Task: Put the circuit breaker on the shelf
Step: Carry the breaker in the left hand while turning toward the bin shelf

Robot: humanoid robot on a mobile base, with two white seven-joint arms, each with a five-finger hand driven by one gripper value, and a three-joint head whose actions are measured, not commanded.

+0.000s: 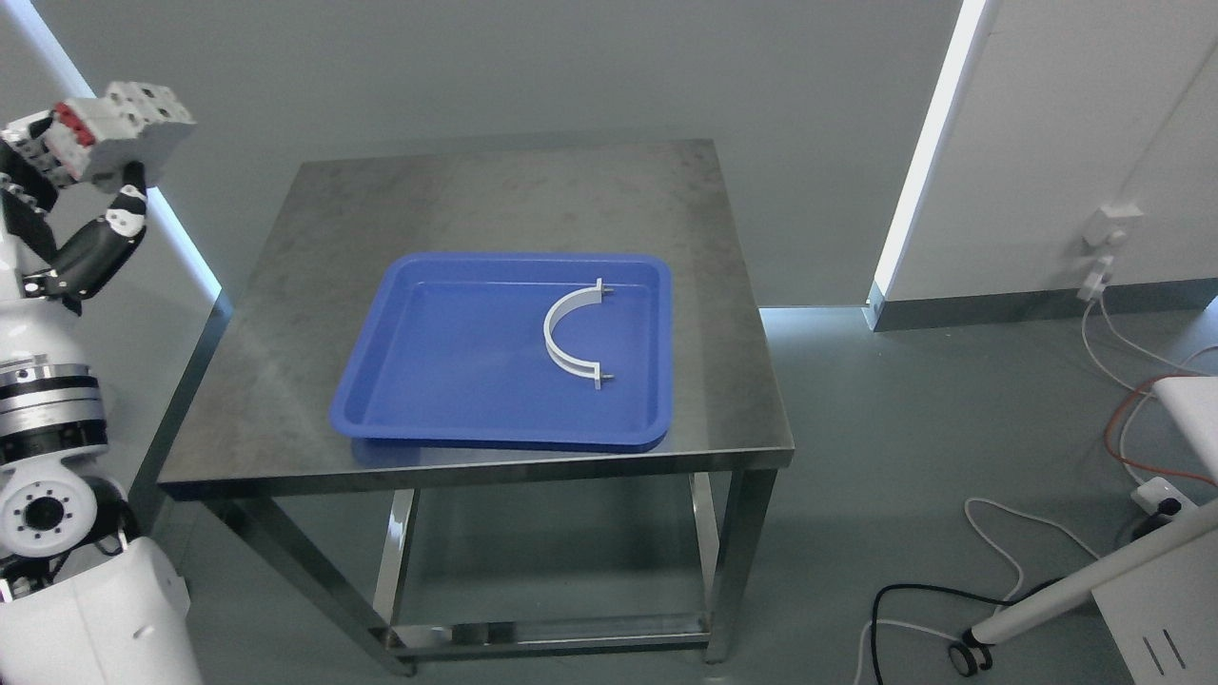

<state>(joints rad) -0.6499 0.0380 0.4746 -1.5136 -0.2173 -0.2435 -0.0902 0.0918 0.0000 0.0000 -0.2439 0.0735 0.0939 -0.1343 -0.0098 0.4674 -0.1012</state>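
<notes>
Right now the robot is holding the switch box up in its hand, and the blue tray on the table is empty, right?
Not quite. The head view shows the left hand holding the switch box up, but the blue tray on the table isn't empty: a white curved clamp lies in it.

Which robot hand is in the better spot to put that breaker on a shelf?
Probably the left: the left robot hand already grips the circuit breaker, raised left of the table. No right arm or shelf shows.

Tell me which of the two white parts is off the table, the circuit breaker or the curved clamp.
The circuit breaker, white with red toggles, held up by the left hand beyond the table's left edge. The curved clamp lies inside the blue tray.
</notes>
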